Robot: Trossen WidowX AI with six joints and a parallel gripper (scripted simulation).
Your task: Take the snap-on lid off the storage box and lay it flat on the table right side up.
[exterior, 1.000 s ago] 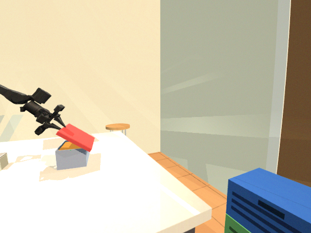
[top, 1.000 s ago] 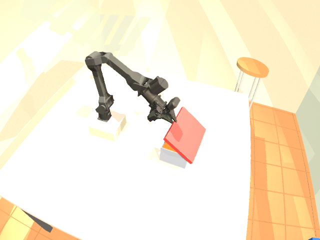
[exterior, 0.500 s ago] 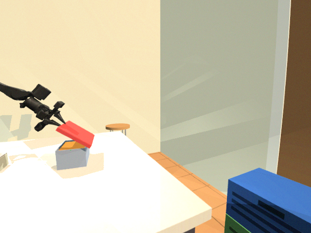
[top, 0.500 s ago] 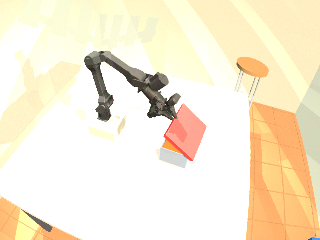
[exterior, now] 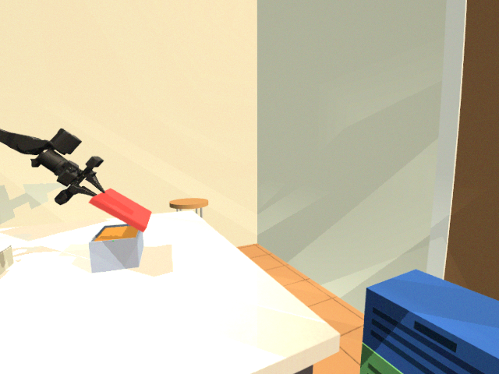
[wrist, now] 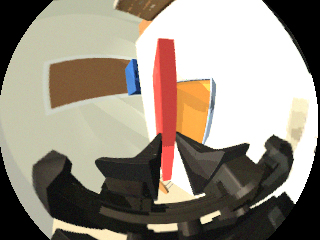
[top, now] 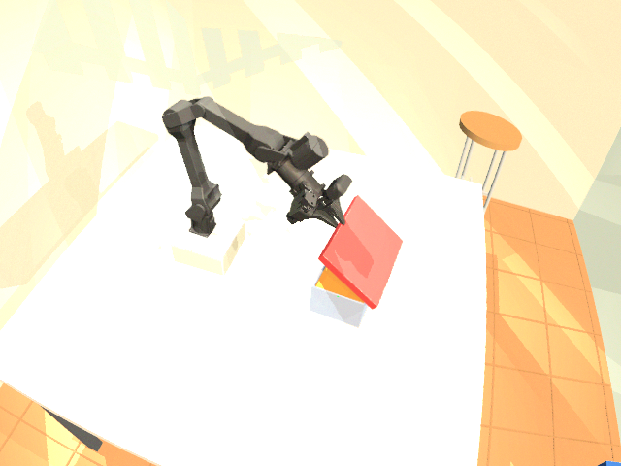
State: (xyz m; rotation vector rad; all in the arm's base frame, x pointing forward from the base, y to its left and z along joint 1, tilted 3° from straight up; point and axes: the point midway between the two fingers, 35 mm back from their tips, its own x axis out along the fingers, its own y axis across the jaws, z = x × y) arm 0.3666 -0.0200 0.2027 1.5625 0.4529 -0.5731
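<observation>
The red lid is steeply tilted, its edge near the arm raised high and its far edge low at the far side of the storage box. My gripper is shut on the raised edge of the lid. The pale grey-blue storage box stands upright on the table, partly open, with its orange inside showing under the lid. Whether the lid's low edge still touches the box rim, I cannot tell.
The white table carries the box and the arm's pale base block. A round orange stool stands beyond the table. A blue block-like cabinet is at the lower right in the exterior view.
</observation>
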